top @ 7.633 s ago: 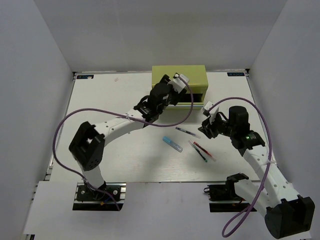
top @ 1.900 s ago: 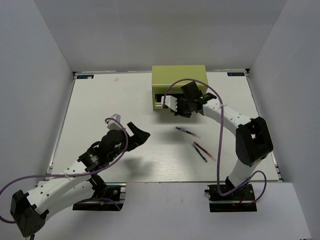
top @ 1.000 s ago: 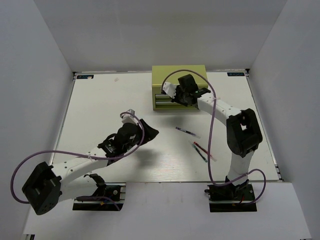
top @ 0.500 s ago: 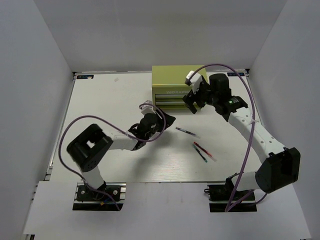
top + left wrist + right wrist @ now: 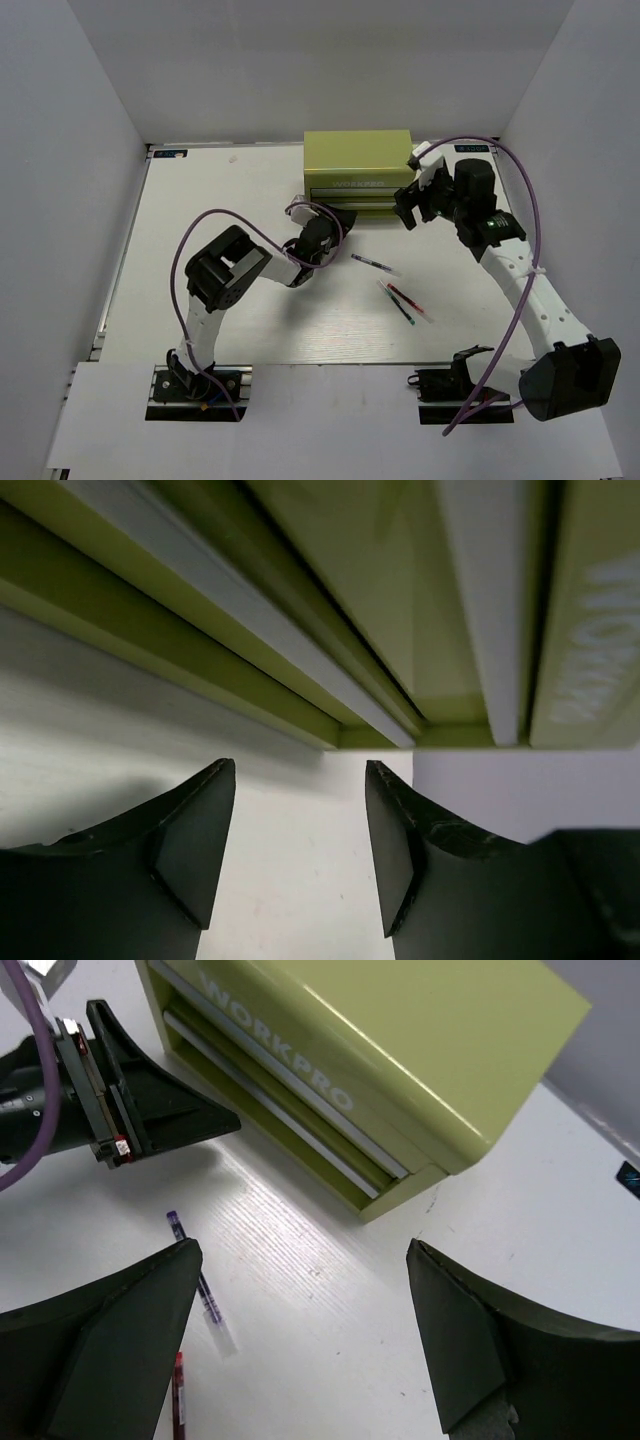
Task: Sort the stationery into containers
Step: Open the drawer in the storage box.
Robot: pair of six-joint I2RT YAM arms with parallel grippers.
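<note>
Right gripper (image 5: 415, 208) is backing off the tool chest (image 5: 358, 168), now shut; left gripper (image 5: 338, 216) is nosing up to its front. Both jaws are gaping empty, three pens (image 5: 405, 300) waiting before it

Both drawers (image 5: 352, 196) of the tool chest (image 5: 358, 160) are now shut, the left end effector (image 5: 335, 217) has advanced to its front, and the right end effector (image 5: 408, 207) has withdrawn rightward.
</note>
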